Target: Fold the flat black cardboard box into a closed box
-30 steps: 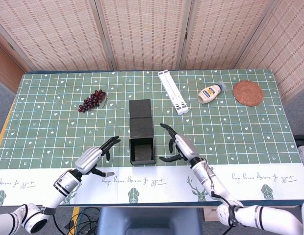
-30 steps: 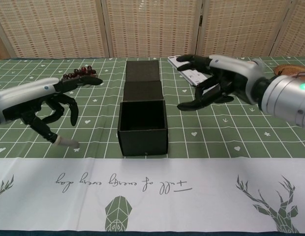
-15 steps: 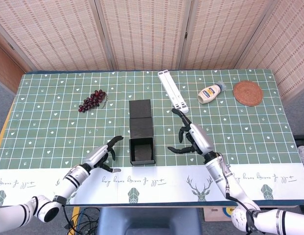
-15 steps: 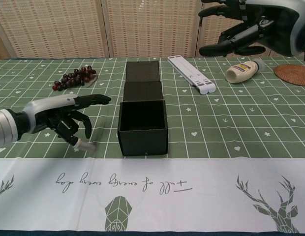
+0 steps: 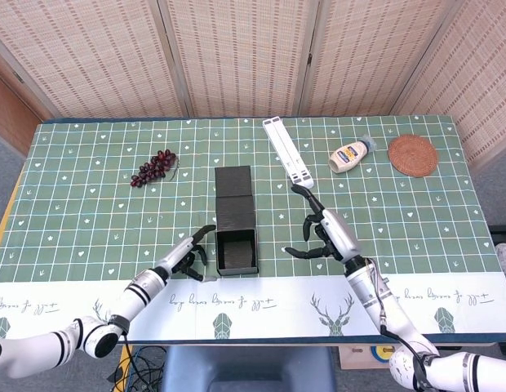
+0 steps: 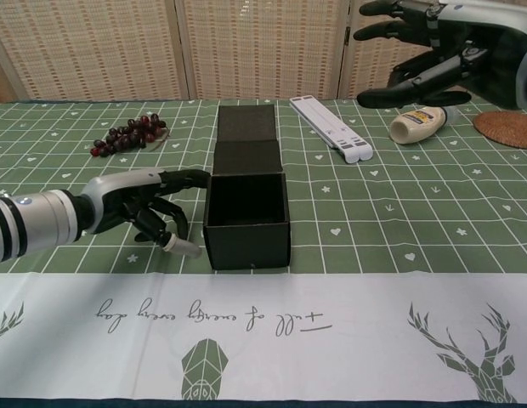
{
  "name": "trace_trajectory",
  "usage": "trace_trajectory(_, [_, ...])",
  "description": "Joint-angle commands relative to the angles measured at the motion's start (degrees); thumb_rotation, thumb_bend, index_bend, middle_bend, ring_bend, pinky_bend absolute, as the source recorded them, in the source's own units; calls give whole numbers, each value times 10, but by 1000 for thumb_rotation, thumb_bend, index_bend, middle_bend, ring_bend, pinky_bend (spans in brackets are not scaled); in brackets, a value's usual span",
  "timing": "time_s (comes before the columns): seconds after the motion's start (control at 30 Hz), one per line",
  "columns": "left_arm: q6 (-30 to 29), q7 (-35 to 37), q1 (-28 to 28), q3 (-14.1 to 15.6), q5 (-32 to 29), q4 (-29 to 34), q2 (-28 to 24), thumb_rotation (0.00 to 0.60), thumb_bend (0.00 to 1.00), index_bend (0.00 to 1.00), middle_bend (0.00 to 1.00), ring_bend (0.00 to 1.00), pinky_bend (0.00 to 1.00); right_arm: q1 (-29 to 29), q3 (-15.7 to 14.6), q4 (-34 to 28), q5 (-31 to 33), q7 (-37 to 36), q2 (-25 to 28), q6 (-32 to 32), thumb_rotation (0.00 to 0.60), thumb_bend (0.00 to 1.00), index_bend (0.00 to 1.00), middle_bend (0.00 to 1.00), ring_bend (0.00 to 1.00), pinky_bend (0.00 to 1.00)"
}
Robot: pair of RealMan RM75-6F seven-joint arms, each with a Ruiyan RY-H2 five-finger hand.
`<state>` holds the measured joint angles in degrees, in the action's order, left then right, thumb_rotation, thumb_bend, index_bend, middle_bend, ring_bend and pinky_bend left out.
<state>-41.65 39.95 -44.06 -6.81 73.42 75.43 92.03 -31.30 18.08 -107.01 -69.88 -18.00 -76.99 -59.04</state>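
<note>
We found the black cardboard box [image 5: 237, 249] standing open-topped near the front edge of the tabletop [image 5: 73, 212], its lid flaps [image 5: 234, 193] lying flat behind it. The left robot hand [image 5: 190, 259] sat just beside the box's left wall, empty, fingers loosely spread. The right robot hand [image 5: 326, 233] hung raised to the box's right, empty, fingers splayed.

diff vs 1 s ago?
Left hand moved in toward the black box; its fingertips now reach the box's left wall. Right hand lifted up and away to the right, open and holding nothing. Box unmoved, lid flap flat behind it; grapes and bottle unchanged.
</note>
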Motion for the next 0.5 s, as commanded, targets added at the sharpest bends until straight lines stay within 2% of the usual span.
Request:
trace_trajectory(0.03, [12, 4, -4, -9, -9, -4, 8, 600, 91, 0, 0, 504, 850, 1, -3, 3, -2, -5, 1, -1, 600, 167, 0, 66, 664, 1000])
trace_trajectory(0.5, [41, 0, -9, -41, -43, -7, 33, 600, 91, 0, 0, 520, 851, 12, -17, 24, -14, -44, 4, -7, 600, 168, 0, 73, 664, 1000])
